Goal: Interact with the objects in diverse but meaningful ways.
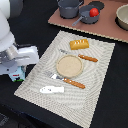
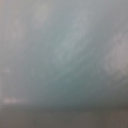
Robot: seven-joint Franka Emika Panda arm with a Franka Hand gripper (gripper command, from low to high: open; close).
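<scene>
In the exterior view my gripper hangs at the exterior view's left, just off the placemat, right over a small milk carton. The arm's white hand hides the fingers, so I cannot tell whether they hold the carton. A golden bread loaf lies at the mat's far edge. A flat white fish piece lies near its front edge. A red tomato sits in a small dark pan beside the grey pot on the brown board. The wrist view is a blurred grey-green surface.
A round tan plate sits mid-mat, with an orange-handled knife behind it and an orange-handled fork in front. The striped placemat lies on a black table. A tan bowl stands on the brown board.
</scene>
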